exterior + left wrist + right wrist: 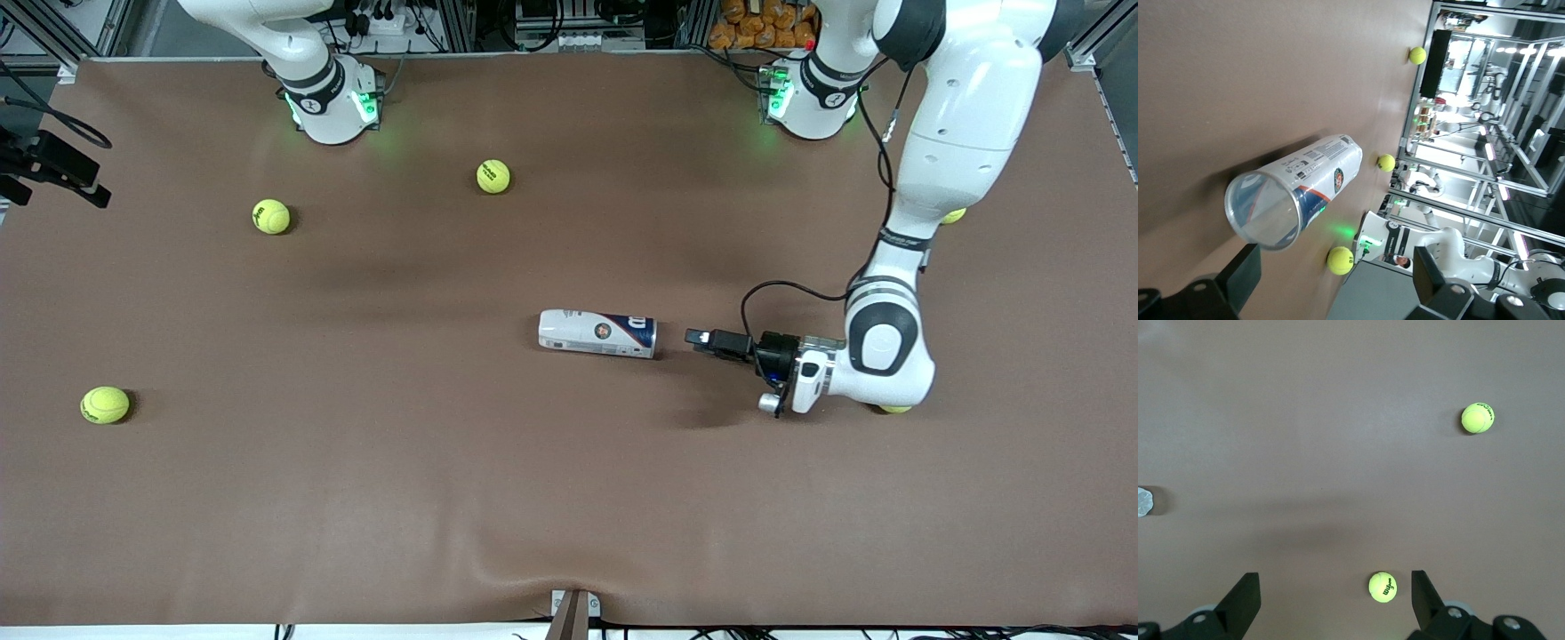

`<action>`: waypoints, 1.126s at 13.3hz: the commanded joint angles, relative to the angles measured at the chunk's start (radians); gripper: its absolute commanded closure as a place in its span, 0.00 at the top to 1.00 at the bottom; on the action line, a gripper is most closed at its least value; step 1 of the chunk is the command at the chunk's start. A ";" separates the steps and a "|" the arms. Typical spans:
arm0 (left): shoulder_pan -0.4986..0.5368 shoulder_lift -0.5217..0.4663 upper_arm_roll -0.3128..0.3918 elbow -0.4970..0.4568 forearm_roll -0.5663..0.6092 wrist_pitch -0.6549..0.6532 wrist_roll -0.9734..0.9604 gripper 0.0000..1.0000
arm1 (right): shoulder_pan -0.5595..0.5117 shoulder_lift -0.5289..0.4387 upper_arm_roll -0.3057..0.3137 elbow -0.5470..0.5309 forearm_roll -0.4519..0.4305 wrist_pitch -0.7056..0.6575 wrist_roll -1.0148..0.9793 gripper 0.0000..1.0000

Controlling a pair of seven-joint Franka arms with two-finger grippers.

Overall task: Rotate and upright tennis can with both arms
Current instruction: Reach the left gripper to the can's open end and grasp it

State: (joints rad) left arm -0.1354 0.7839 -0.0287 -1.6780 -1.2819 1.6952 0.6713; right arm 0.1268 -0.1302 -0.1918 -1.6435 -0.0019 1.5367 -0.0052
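The tennis can (597, 333) lies on its side mid-table, white at one end and dark blue at the end toward the left arm's end of the table. My left gripper (695, 338) hovers low and level, a short gap from that blue end, open and empty. In the left wrist view the tennis can (1295, 190) shows its clear, silver-rimmed mouth between my spread left gripper (1338, 280) fingers, apart from them. My right gripper (1335, 593) is at the left edge of the front view; its wrist view shows it open, high over bare table and two balls.
Tennis balls lie scattered: one (105, 404) toward the right arm's end, two (270, 216) (492, 176) near the right arm's base, and two half hidden by the left arm (954, 215) (896, 409). My black right gripper (53, 169) overhangs the table edge.
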 commanded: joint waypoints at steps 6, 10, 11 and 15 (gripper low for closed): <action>-0.064 0.044 0.001 -0.008 -0.128 0.052 0.045 1.00 | -0.001 0.014 0.011 0.027 0.016 -0.010 -0.009 1.00; -0.086 0.055 0.001 -0.008 -0.154 0.053 0.045 1.00 | -0.001 0.015 0.011 0.027 0.017 -0.001 -0.007 1.00; -0.086 0.057 0.001 -0.008 -0.155 0.053 0.044 1.00 | -0.001 0.015 0.011 0.027 0.017 -0.001 -0.007 1.00; -0.098 0.064 0.001 -0.009 -0.180 0.061 0.043 0.70 | -0.001 0.023 0.011 0.022 0.017 -0.001 -0.006 1.00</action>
State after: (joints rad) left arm -0.2185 0.8416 -0.0291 -1.6819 -1.4169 1.7434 0.6946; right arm 0.1276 -0.1246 -0.1811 -1.6399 -0.0016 1.5412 -0.0053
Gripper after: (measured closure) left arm 0.154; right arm 0.000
